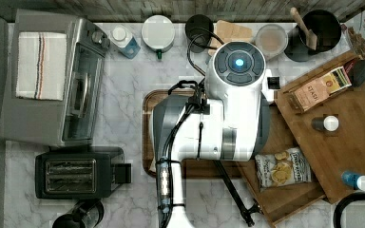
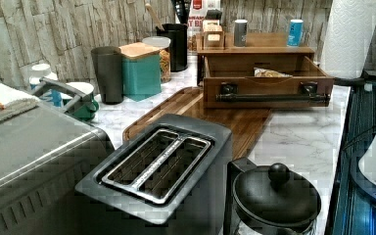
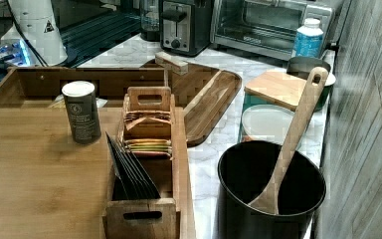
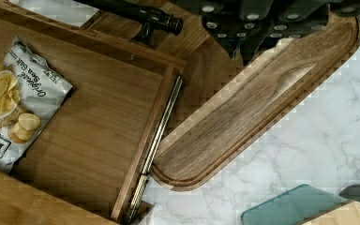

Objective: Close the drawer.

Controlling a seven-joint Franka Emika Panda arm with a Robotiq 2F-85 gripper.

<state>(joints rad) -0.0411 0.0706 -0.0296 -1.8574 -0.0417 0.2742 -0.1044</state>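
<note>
While my gripper [image 4: 258, 35] hovers (jaw state: I cannot tell) over the serving tray [image 4: 262, 112], the drawer [image 4: 93, 117] stands open at eight o'clock; a skewed push could jam its rail [image 4: 157, 140].

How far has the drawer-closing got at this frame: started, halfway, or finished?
Not started, by the look of it. The drawer stands pulled out from the wooden organiser, its metal slide rail exposed and a chip bag lying inside. The gripper is above the serving tray beside the drawer, near the bar handle but not touching it. Left: reach the drawer front and push it fully in.
</note>
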